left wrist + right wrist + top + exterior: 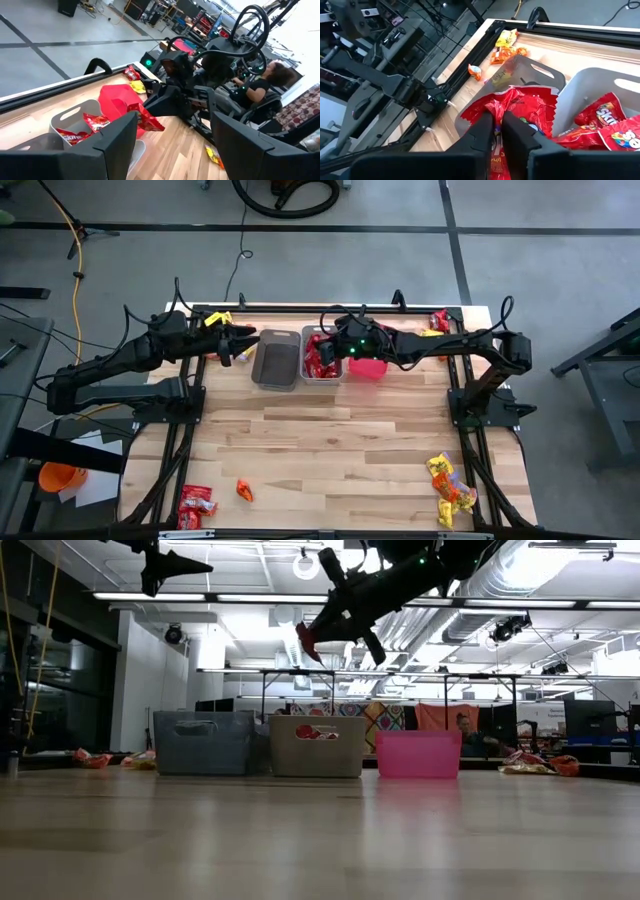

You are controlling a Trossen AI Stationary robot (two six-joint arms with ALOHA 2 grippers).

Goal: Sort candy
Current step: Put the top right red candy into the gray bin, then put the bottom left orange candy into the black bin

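My right gripper [497, 126] is shut on a red candy packet [522, 107] and hangs high over the bins, above the grey bin [322, 368], which has red packets in it. The low view shows the red candy packet [308, 641] lifted well above the three bins. The brown bin [275, 362] stands to the left of the grey one and the pink bin [369, 369] to its right. My left gripper [172, 135] is open, in the air by the brown bin's far left corner [243, 340], touching nothing. My right gripper pinches the red packet's crumpled wrapper at its upper edge [496, 111] between the two fingers. The fingers slant down from the table's right. The packet is lifted clear and hangs below the fingertips [330, 620], over the bins.
Loose candy lies in the table's corners: yellow packets near right [450, 488], red packets near left [195, 502] beside an orange one [243, 490], more far right [440, 322] and far left [218, 319]. A seated person [265, 82] is beyond the table. The middle boards are bare.
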